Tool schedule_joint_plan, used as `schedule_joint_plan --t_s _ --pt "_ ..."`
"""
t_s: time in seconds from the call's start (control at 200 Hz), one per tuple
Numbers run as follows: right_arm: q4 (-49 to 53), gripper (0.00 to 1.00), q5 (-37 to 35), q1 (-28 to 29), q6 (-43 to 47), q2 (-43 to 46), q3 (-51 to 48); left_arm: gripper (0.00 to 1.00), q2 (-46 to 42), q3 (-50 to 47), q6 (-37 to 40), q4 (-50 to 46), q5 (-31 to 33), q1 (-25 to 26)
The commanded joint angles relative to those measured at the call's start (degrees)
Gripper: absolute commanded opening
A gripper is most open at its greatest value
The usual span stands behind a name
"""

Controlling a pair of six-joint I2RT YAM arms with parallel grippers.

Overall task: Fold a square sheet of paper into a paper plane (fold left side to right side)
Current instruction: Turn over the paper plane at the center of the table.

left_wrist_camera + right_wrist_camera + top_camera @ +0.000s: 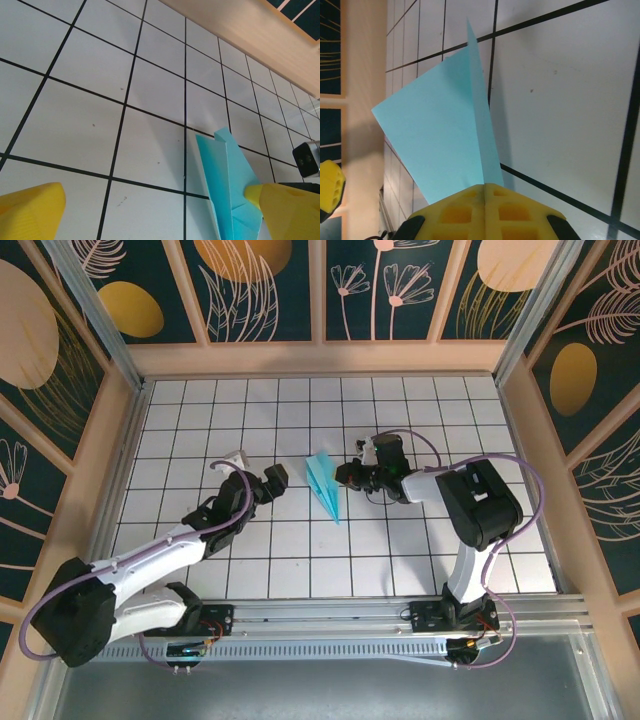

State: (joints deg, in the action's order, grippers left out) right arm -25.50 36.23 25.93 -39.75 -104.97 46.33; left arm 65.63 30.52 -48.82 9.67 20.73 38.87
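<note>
From above, we see the paper plane in the middle of the table. Up close, the right pincer squeezes it tight, and the left pincer is wide open, holding nothing.

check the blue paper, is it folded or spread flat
Folded: the paper plane is a narrow pointed dart with lengthwise creases, its layers pinched in the shut right gripper.

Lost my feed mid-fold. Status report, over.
Left gripper open, beside the paper plane. Right gripper shut on it. Plane folded, pointed. Nothing in the way.
</note>
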Motion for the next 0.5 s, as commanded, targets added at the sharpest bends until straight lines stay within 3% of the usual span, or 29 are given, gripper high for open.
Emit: schedule_joint_plan --t_s 0.0,0.495 --pt "2.0 0.02 -2.1 -0.4 1.8 -0.7 -0.5 0.99 0.9 1.6 -1.2 0.7 -1.1 -0.5" --pt "6.5 0.11 -5.4 -0.5 4.2 0.2 -0.2 0.99 2.4 1.3 -2.4 0.1 -1.5 -0.6"
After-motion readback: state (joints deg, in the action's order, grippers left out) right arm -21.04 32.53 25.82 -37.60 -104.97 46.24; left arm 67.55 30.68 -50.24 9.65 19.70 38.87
